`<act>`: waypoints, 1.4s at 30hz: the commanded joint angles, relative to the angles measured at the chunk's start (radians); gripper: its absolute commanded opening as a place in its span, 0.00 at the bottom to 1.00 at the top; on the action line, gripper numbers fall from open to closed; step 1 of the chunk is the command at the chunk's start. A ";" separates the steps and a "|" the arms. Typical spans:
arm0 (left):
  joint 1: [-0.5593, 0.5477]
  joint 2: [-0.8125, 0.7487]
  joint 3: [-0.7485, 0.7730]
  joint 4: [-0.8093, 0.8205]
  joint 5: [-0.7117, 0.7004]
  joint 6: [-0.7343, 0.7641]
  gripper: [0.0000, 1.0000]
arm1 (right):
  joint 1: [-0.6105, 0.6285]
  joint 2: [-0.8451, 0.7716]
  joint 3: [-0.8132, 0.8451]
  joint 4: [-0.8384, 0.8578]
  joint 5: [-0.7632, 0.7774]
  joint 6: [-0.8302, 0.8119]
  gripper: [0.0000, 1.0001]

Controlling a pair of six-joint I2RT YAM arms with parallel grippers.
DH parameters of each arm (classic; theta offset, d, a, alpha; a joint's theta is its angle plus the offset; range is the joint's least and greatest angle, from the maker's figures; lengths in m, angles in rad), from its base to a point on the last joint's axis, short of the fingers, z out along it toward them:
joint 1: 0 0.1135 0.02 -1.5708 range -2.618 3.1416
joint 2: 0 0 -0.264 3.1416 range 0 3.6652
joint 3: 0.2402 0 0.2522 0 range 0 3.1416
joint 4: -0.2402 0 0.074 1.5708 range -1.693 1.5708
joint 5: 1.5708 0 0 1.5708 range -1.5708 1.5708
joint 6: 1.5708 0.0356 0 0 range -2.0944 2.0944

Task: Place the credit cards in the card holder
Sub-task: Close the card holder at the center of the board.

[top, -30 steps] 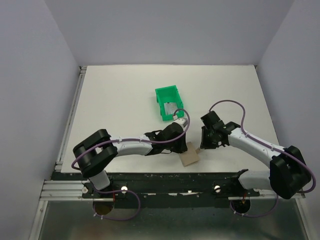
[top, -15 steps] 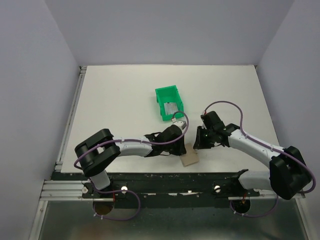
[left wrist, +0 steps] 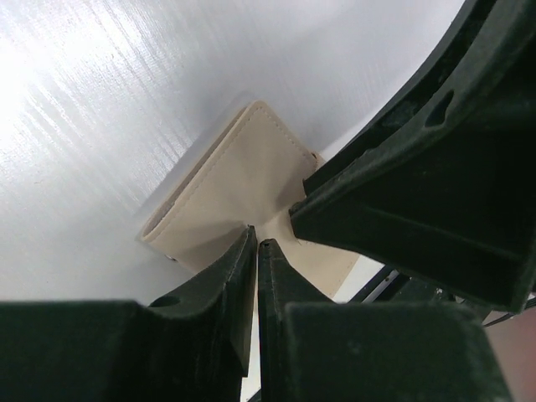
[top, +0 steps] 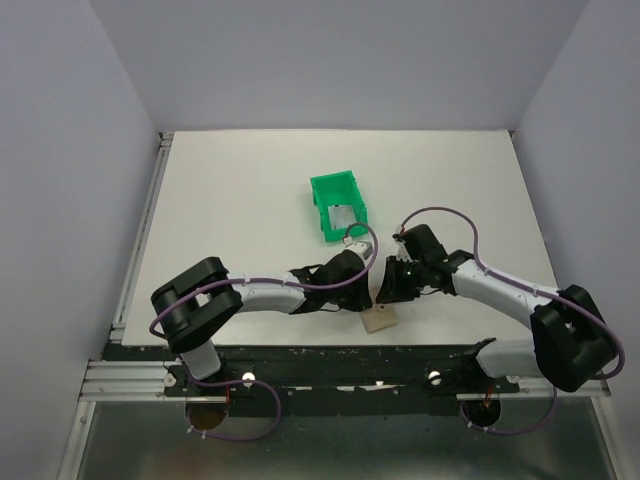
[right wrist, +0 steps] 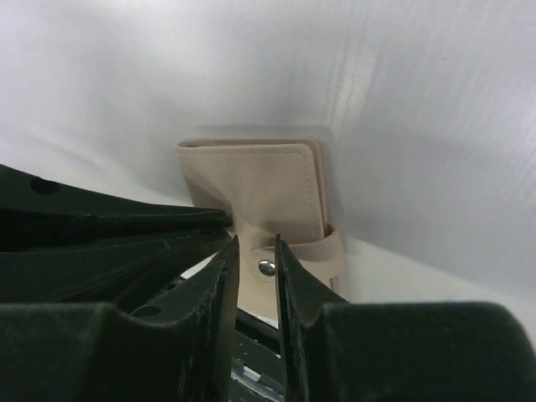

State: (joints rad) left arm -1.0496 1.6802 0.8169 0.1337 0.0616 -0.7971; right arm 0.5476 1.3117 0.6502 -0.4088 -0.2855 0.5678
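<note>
The tan card holder lies folded near the table's front edge. My left gripper reaches it from the left. In the left wrist view its jaws are pressed almost together, with their tips over the middle of the card holder's face. My right gripper comes in from the right. In the right wrist view its jaws stand slightly apart, with the card holder's strap and metal snap between the tips. One silver credit card lies in the green bin.
The green bin stands mid-table just behind both grippers. The black rail at the table's front edge runs directly below the card holder. The two wrists nearly touch each other.
My right gripper has moved left toward the left gripper and onto the card holder's strap. The card holder has not visibly moved. The left arm has barely moved.
</note>
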 commanded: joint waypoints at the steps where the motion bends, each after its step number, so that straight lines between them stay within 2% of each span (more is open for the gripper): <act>1: -0.006 0.023 -0.001 0.001 0.020 -0.005 0.20 | -0.008 0.001 -0.024 0.085 -0.113 0.036 0.31; 4: -0.006 0.023 0.001 -0.002 0.020 -0.005 0.20 | -0.014 -0.051 -0.029 0.094 -0.087 0.050 0.31; 10: -0.006 0.019 0.001 -0.006 0.020 -0.004 0.20 | -0.023 -0.206 -0.014 -0.036 0.141 0.046 0.29; 14: -0.003 0.027 0.005 -0.003 0.023 -0.002 0.20 | -0.025 -0.203 0.028 -0.160 0.224 0.027 0.25; 17: -0.004 0.030 0.008 -0.005 0.024 -0.004 0.20 | -0.025 -0.203 0.022 -0.186 0.259 0.035 0.23; 33: -0.006 0.035 0.008 -0.011 0.026 -0.002 0.20 | -0.025 -0.121 -0.015 -0.076 0.037 0.015 0.22; 42: -0.004 0.041 0.016 -0.011 0.030 -0.005 0.19 | -0.025 -0.081 -0.047 -0.019 -0.024 0.038 0.22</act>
State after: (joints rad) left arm -1.0492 1.6970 0.8230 0.1417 0.0643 -0.7982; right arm 0.5282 1.2102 0.6285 -0.4721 -0.2562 0.6014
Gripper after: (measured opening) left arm 0.195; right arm 0.221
